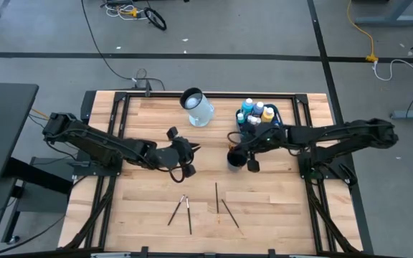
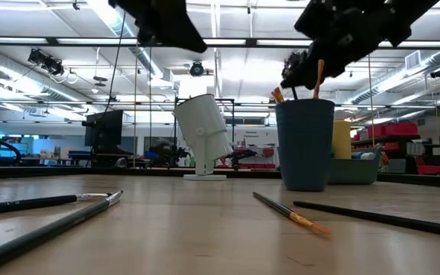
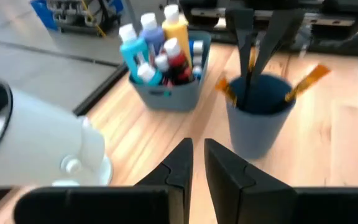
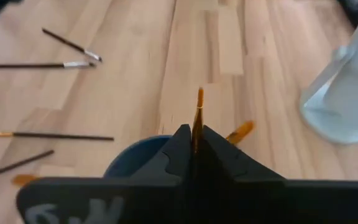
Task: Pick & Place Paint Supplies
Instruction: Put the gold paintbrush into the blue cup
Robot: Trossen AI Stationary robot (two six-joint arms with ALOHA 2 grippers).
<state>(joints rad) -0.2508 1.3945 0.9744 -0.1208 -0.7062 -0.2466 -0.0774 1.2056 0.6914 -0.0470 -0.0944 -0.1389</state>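
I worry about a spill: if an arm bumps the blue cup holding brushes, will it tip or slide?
The cup is taller than wide, and its brushes stick out above the rim, so a high bump probably tips it. A low push may just slide it on the smooth wooden table. It looks like light plastic.
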